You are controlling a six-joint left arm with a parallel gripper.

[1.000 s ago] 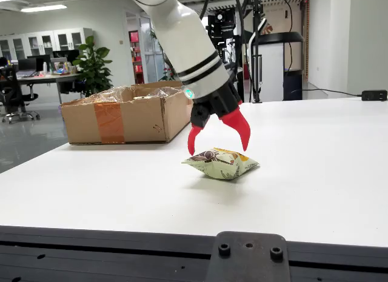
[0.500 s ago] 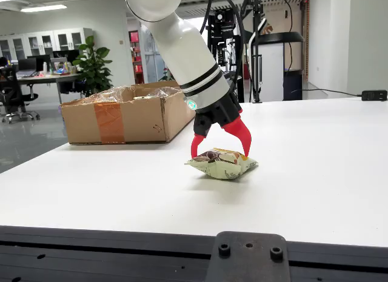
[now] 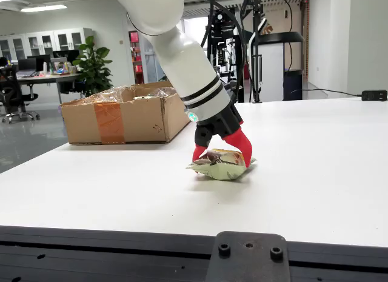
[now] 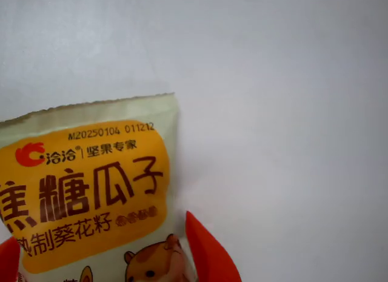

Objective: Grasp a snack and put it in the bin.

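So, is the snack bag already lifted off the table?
No, in the side view the bag lies on the white table, with the red pincer straddling it.

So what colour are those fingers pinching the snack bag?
Bright red fingers, clearest in the side view, straddling the pale green and orange snack bag.

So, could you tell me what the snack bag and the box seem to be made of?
Snack bag: likely thin plastic film, slightly glossy, with a serrated sealed edge and crumpled corners. Box: brown corrugated cardboard, matte, with tape on its side and what looks like a clear plastic liner.
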